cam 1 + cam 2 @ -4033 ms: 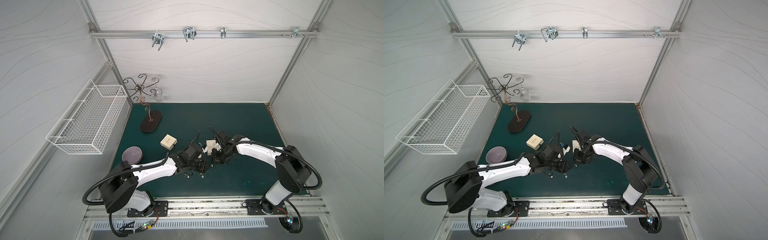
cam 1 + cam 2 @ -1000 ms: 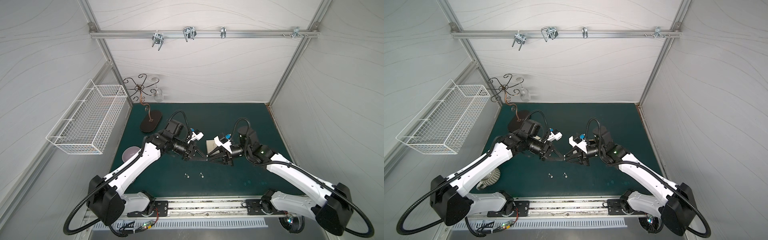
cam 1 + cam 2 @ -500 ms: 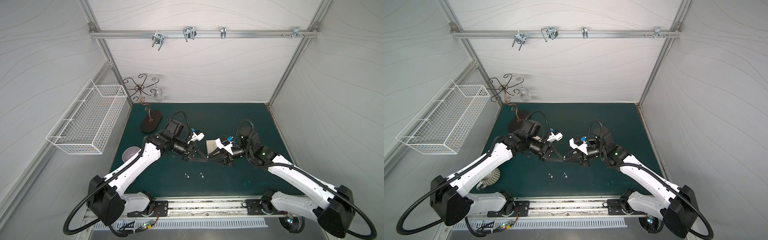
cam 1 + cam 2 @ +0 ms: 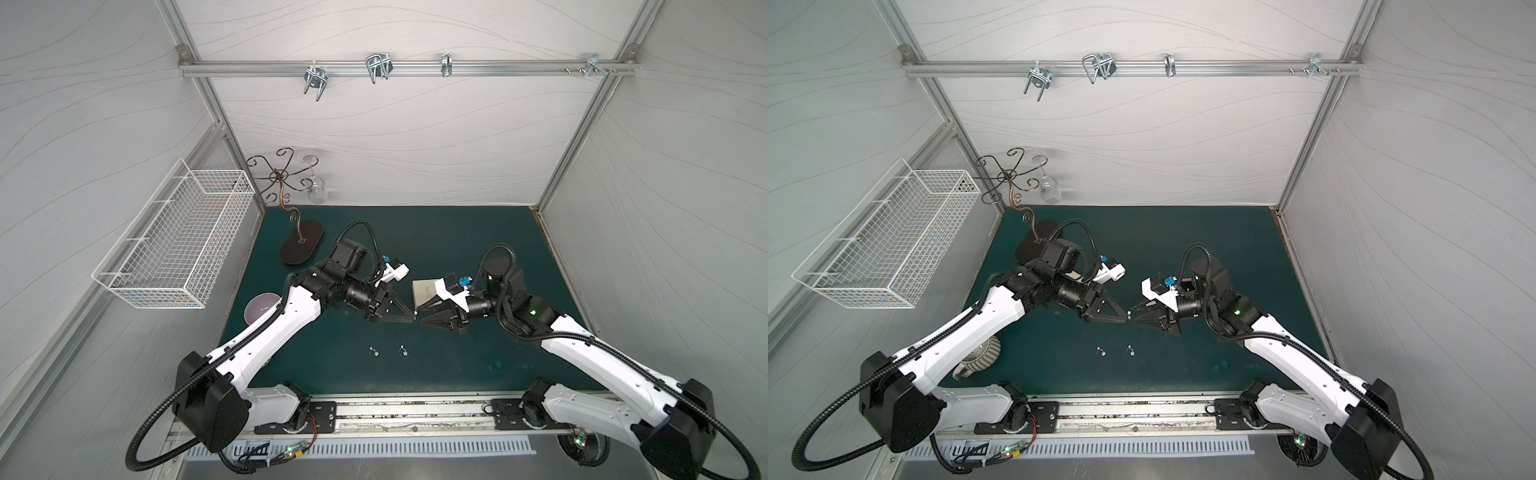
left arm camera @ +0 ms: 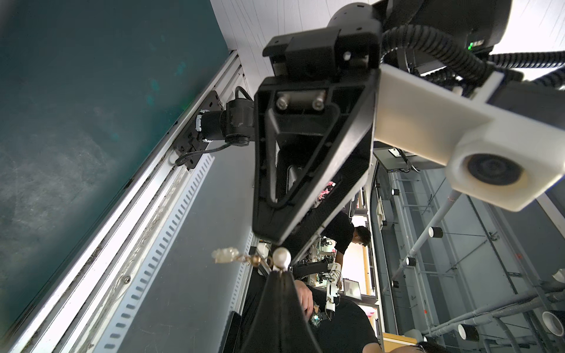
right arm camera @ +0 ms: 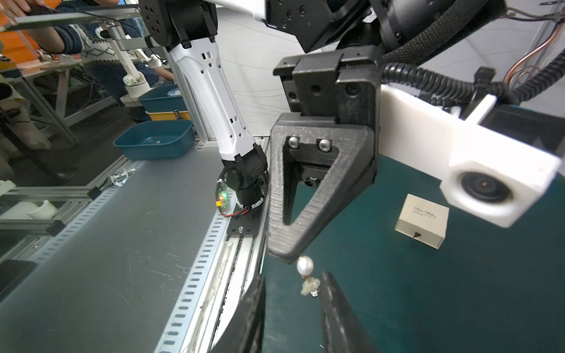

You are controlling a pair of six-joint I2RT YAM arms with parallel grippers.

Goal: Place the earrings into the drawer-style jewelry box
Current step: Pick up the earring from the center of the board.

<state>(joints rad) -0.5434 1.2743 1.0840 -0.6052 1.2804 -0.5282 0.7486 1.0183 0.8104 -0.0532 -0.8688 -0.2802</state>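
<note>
My left gripper (image 4: 411, 321) is shut on one of the earrings (image 5: 281, 257), a pearly bead with a sparkly drop (image 5: 226, 255), and holds it above the green mat. My right gripper (image 6: 293, 276) faces it tip to tip. It stands open, its fingers on either side of the earring (image 6: 305, 265) without touching it. Two more earrings (image 4: 375, 352) (image 4: 403, 350) lie on the mat in front of both grippers. The drawer-style jewelry box (image 6: 423, 220), cream with a black pull tab, sits closed on the mat; in both top views my left arm hides most of it.
A second pale box (image 4: 424, 291) lies just behind my right gripper. A purple bowl (image 4: 259, 309) sits at the left under my left arm. A dark-based wire wine glass rack stands at the back left, with a white wire basket (image 4: 178, 245) on the left wall.
Since four seconds ago both arms have risen from the mat and turned tip to tip. Over the last second the right arm has only shifted slightly.
</note>
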